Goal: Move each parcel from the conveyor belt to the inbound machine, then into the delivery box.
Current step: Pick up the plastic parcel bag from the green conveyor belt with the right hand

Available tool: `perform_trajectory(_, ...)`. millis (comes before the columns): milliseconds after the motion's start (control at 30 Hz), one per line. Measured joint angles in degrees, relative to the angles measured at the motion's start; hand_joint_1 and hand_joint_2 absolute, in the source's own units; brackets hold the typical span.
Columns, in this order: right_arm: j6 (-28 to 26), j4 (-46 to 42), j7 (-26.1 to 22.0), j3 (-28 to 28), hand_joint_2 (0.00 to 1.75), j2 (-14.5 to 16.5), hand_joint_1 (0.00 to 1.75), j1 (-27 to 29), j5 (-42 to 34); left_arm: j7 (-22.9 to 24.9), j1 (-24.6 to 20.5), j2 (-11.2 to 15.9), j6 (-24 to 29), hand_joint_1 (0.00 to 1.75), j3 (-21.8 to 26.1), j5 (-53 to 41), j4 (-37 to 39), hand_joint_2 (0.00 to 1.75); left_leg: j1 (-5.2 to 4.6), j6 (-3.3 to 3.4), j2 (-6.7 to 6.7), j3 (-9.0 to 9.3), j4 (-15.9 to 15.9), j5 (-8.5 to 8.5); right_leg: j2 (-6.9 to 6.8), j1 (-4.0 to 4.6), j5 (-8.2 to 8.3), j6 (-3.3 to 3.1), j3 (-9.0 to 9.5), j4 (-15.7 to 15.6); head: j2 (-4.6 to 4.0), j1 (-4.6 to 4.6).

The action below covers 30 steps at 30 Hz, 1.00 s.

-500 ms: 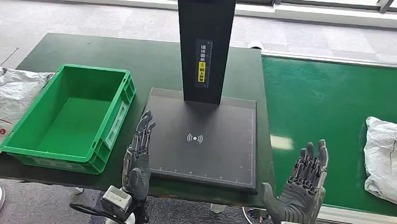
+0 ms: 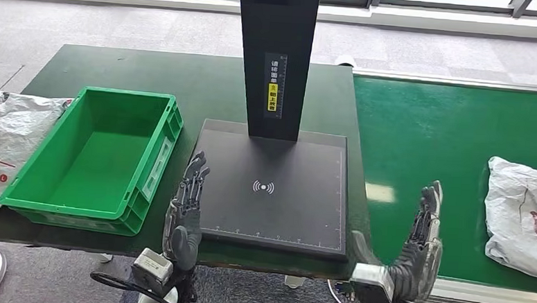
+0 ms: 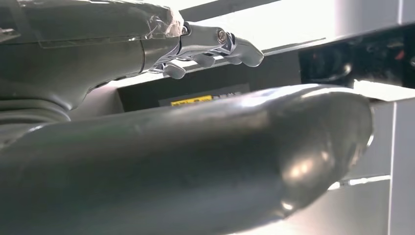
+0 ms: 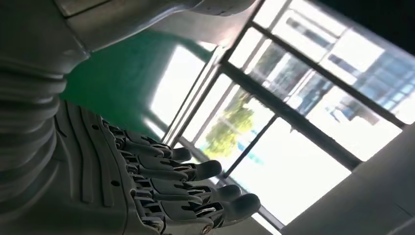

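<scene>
– Are the fingers (image 2: 429, 205) on anything?
– No, spread and empty on both the right hand (image 2: 419, 251) and left hand (image 2: 186, 213), likely readying for the parcel (image 2: 522, 217) on the conveyor belt (image 2: 433, 139), well apart.

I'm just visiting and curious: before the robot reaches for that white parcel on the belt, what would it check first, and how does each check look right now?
1. Right hand free: ok, fingers apart, holding nothing.
2. Left hand free: ok, held open at the edge of the scanner plate.
3. Parcel on the belt: ok, lying to the right of the right hand, apart from it.
4. Scanner plate free to take it: ok, nothing lies on it.
5. Green box ready: ok, nothing inside.
6. Parcel within reach: cannot tell, partly cut off at the picture's edge.
</scene>
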Motion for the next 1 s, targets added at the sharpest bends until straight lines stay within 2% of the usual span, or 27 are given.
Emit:
perform_trajectory(167, -0.4, 10.1, 5.6, -9.7, 1.75, -3.9, 0.0, -8.7, 12.5, 0.0, 0.1, 0.1, 0.0, 0.0, 0.7, 2.0, 0.3, 0.0, -0.08, 0.15, -0.03, -0.01, 0.0, 0.1, -0.06, -0.1, 0.11, 0.16, 0.04, 0.0, 0.0, 0.0)
perform_trajectory(367, -4.0, 28.6, 6.1, -16.2, 1.75, -10.9, 0.0, -18.9, 16.1, 0.0, -0.1, 0.8, 2.2, 0.0, 0.7, 4.0, 0.9, 0.0, -0.14, 0.21, -0.14, -0.03, 0.1, 0.15, -0.08, -0.16, 0.19, 0.26, 0.05, 0.0, 0.0, 0.01)
perform_trajectory(533, -4.4, 37.2, 6.0, -17.6, 1.75, -14.0, 0.0, -23.0, 16.6, 0.0, -0.1, 1.3, 2.5, 0.0, 0.7, 4.3, 1.0, 0.0, -0.14, 0.21, -0.17, -0.05, 0.1, 0.15, -0.08, -0.15, 0.18, 0.26, 0.03, 0.0, 0.0, 0.0)
perform_trajectory(767, -4.4, 42.0, 6.4, -17.9, 1.75, -15.5, 0.0, -25.0, 17.3, 0.0, -0.1, 1.5, 2.7, 0.0, 0.7, 4.5, 1.1, 0.0, -0.13, 0.2, -0.19, -0.13, 0.1, 0.14, -0.08, -0.15, 0.17, 0.26, -0.05, 0.0, 0.0, 0.01)
perform_trajectory(1000, -2.3, 52.8, 12.5, -17.9, 1.75, -18.8, 0.0, -32.1, 22.5, 0.0, -0.8, 2.0, 3.5, 0.0, 0.7, 5.7, 1.6, 0.0, -0.17, 0.26, -0.22, -0.16, 0.1, 0.18, -0.12, -0.2, 0.24, 0.36, -0.03, 0.0, 0.0, 0.01)
